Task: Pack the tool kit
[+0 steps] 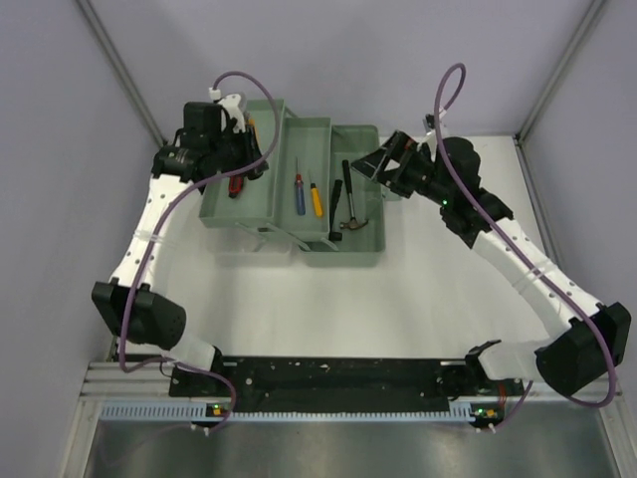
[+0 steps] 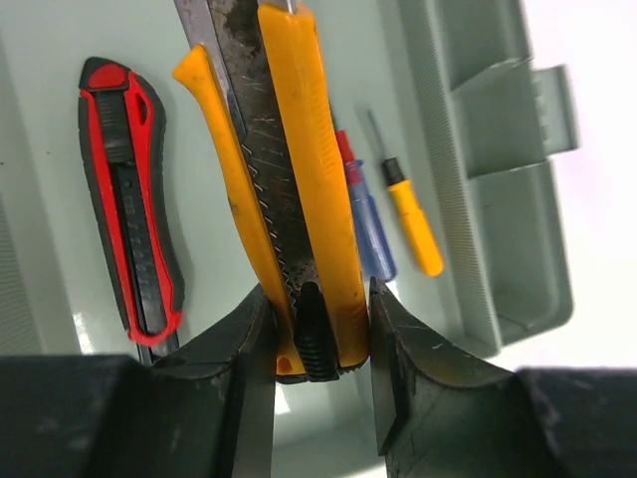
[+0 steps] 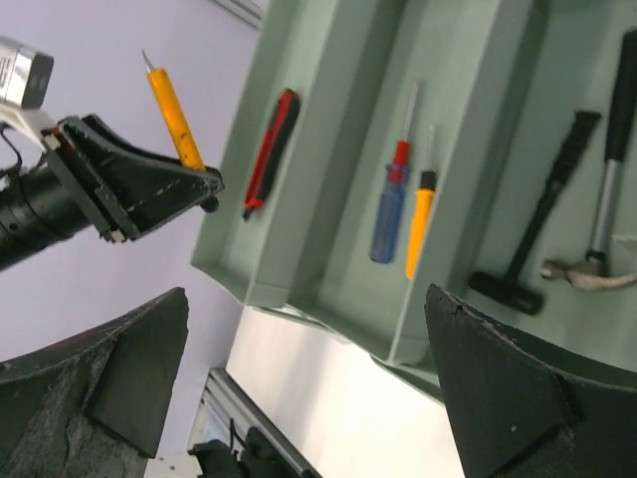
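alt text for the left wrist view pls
The left gripper is shut on a yellow utility knife, held over the green toolbox. In it lie a red utility knife at picture left, a blue screwdriver and yellow screwdriver at picture right.

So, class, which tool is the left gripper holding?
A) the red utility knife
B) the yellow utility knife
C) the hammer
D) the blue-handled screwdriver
B: the left gripper is shut on the yellow utility knife, while the red utility knife, the blue-handled screwdriver and the hammer all lie in the toolbox.
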